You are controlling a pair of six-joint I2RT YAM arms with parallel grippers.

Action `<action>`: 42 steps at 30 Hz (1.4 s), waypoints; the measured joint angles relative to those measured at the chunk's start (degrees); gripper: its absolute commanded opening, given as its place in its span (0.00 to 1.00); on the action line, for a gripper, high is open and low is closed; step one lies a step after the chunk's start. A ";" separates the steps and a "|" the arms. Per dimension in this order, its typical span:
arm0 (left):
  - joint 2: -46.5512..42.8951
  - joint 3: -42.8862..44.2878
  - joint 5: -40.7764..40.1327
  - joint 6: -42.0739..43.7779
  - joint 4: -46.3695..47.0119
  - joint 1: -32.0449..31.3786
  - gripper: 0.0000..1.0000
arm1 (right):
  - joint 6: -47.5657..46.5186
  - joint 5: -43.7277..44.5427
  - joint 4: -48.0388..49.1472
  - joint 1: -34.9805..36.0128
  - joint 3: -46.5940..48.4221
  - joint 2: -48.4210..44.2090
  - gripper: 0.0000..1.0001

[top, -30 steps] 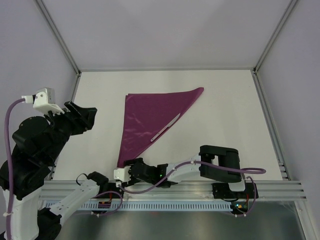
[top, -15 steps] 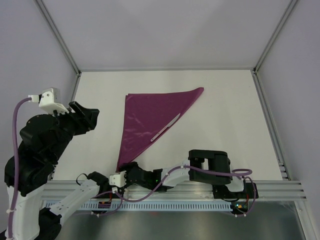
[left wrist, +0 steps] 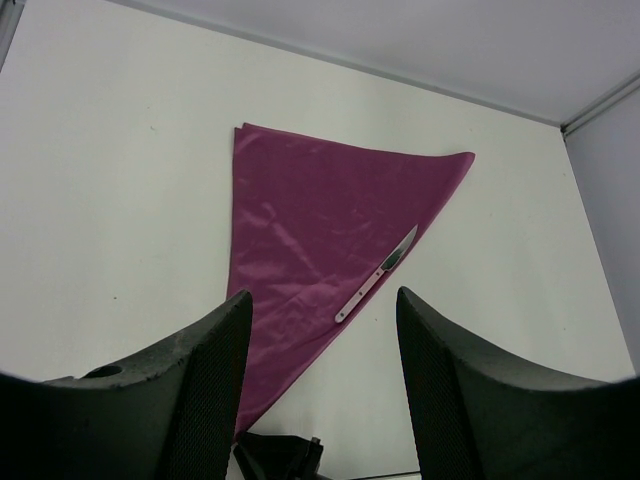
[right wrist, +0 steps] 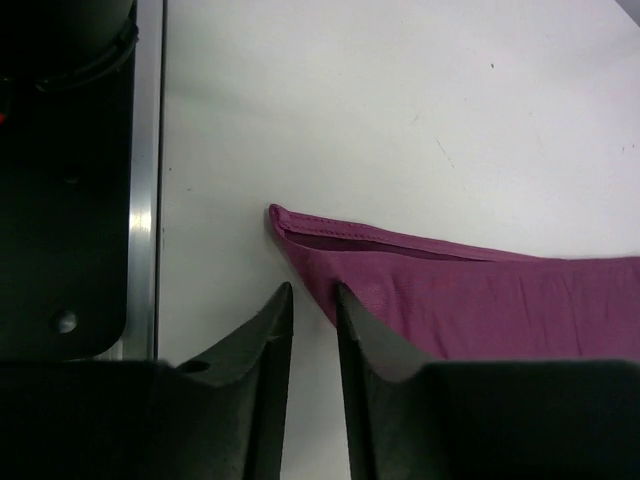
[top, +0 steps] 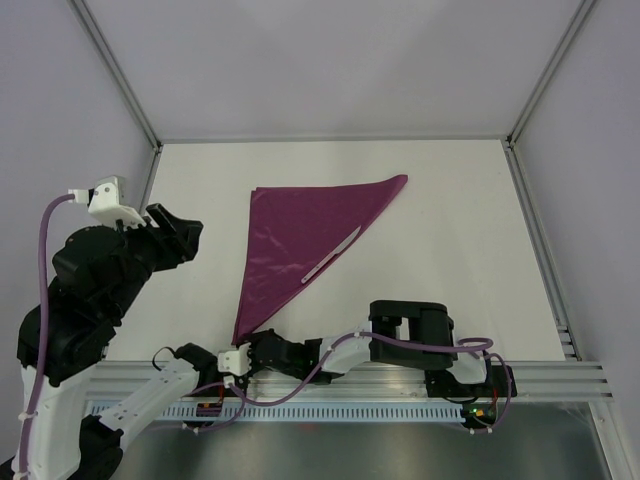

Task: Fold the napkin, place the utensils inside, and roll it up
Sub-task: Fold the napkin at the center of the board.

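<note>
Fold: done, by the look of it. The napkin [top: 300, 235] lies as a flat triangle mid-tabletop [top: 450, 220], its long edge facing right and one tip pointing near.
Utensils: one slim pale utensil [top: 331, 255] lies on the cloth just inside that long edge; no other piece shows.
Roll: not yet begun; it looks to be the step left.
Right pincer [right wrist: 312, 292]: low at the near tip, its jaws drawn close with a thin gap. Whether they nip the cloth I cannot tell.
Left pincer [left wrist: 322, 300]: raised at the left, jaws wide apart, empty.
</note>
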 measured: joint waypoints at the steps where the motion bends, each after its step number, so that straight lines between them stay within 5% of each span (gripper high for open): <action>1: 0.00 -0.22 0.00 0.00 0.02 0.00 0.64 | 0.09 -0.20 -0.15 -0.09 0.09 0.11 0.27; 14: -0.02 -1.62 0.02 0.00 0.07 0.00 0.63 | 0.48 -2.03 -4.04 -2.14 2.60 0.55 0.04; 25: 0.00 -2.25 0.07 0.00 0.09 0.00 0.63 | 2.43 -2.64 -8.31 -2.82 3.17 -1.31 0.01; 31: 0.26 -2.43 0.26 0.00 0.33 0.00 0.63 | 3.82 -3.45 -10.12 -3.26 3.54 -3.74 0.13; 35: 0.33 -2.43 0.39 0.00 0.59 0.00 0.63 | 4.61 -3.96 -10.93 -3.34 3.89 -3.98 0.49; 42: 0.59 -2.43 0.48 0.00 0.61 0.00 0.63 | 5.05 -6.03 -13.46 -3.37 5.22 -3.98 0.64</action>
